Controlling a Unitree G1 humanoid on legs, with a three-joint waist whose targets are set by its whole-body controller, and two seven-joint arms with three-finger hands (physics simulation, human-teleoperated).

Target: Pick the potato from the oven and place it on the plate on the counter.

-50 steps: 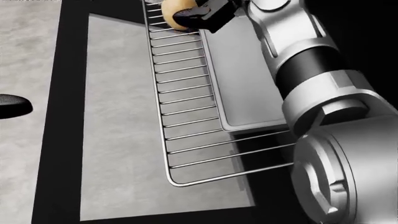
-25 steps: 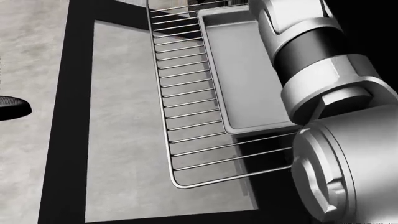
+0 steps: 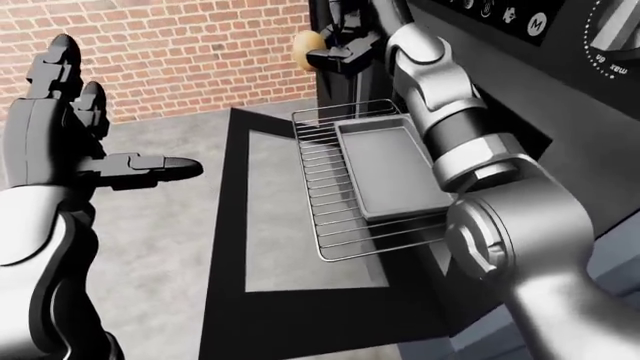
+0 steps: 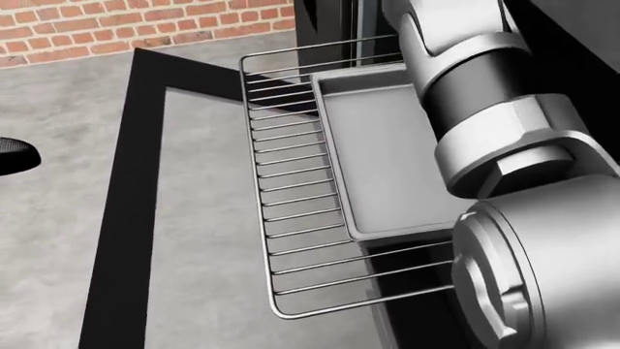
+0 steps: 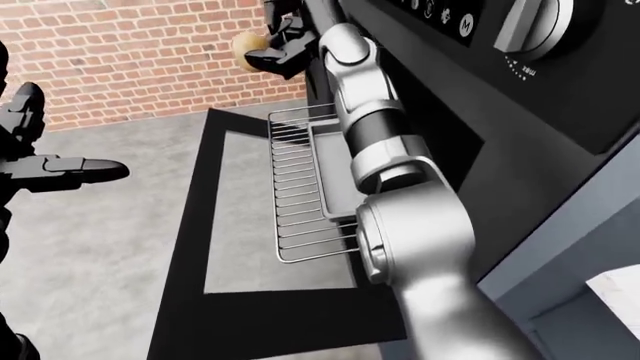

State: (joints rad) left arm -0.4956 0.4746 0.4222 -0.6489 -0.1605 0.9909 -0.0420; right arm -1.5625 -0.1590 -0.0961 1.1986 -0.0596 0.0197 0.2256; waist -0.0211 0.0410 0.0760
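While right robot hand (image 3: 335, 54) clamps tan round potato (image 3: 306, 51) above pulled-out wire oven rack (image 4: 291, 182), left robot hand (image 3: 75, 142) spread, empty; carry step: next, turn toward plate, unseen.

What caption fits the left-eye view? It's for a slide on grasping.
Right hand lifts the potato above the oven rack and empty tray; left hand open.
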